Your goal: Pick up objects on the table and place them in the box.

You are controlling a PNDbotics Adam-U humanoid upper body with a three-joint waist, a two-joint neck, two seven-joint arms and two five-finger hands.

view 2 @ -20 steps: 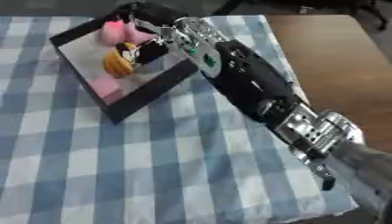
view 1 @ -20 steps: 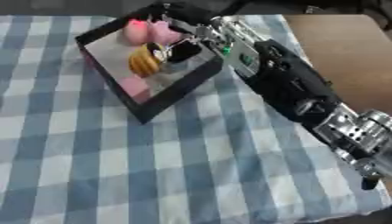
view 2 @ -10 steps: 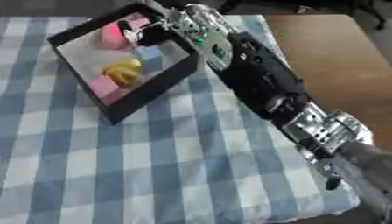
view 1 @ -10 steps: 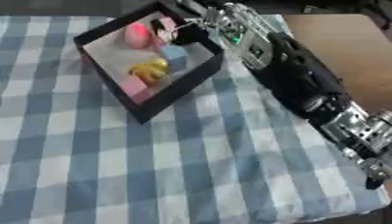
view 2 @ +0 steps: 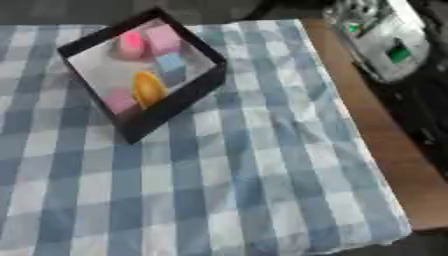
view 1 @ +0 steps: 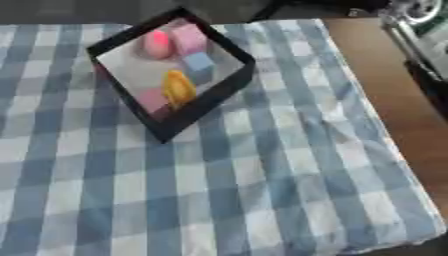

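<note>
Only the robot's right arm (view 2: pixel 389 47) shows, a silver and black limb with small green marks on its casing, coming in at the upper right corner of both eye views. It lies along the right edge of the views, seen best in the right eye view, where a pale silver segment sits above darker black parts. Neither the right hand nor the left hand shows in either view, so nothing can be said of the fingers.

You're looking at a test-bench sort of setup, not a home: a brown desk (view 2: pixel 385 150) wearing a blue checked cloth (view 1: pixel 245 190), dark floor showing past its far edge.
</note>
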